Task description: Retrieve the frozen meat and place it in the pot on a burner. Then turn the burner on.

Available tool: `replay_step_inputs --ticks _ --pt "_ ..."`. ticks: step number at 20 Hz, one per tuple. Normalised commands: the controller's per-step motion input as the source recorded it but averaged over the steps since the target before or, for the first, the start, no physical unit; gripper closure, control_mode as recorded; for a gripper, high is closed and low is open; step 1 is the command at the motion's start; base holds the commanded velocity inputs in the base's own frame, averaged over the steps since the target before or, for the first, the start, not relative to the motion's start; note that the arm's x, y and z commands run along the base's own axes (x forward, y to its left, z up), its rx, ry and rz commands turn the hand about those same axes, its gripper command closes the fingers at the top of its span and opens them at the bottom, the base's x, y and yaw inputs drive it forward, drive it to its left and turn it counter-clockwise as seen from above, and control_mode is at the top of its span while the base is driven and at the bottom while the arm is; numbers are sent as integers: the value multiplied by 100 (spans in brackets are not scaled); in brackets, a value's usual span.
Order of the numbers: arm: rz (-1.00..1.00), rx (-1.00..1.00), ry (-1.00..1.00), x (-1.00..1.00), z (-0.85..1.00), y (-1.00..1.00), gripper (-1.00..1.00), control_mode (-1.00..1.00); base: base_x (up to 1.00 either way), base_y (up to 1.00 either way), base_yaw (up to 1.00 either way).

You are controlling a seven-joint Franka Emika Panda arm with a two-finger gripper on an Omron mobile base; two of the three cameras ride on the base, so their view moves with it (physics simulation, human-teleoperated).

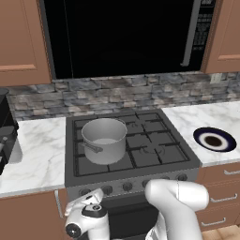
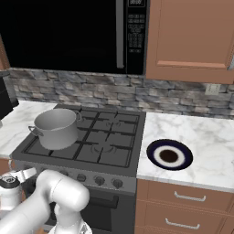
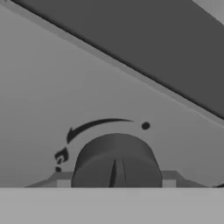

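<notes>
The silver-grey pot (image 1: 104, 139) (image 2: 55, 128) stands on the front left burner of the black stove (image 1: 154, 154) (image 2: 114, 151), its short handle pointing to the front left. The frozen meat is hidden from these views. My gripper (image 3: 116, 179) is low at the stove's front panel, at the left end of the row of knobs (image 1: 127, 186) (image 2: 99, 180). A dark round knob (image 3: 116, 159) sits between the two finger tips (image 3: 63, 180), which touch its sides. The white hand (image 1: 86, 208) (image 2: 13, 183) points at the panel. No flame is visible.
A blue-rimmed plate (image 1: 214, 139) (image 2: 169, 155) with a dark centre lies on the marble counter right of the stove. A black microwave (image 1: 126, 37) hangs above. A black appliance (image 1: 4, 126) stands on the left counter. Drawers (image 2: 187, 196) are below the right counter.
</notes>
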Motion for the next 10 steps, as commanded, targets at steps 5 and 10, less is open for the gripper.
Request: replay_step_inputs --ticks 5,10 --pt "0 -33 1 0 -6 0 100 -100 0 0 0" --pt "0 -39 0 0 -12 0 100 -100 0 0 0"
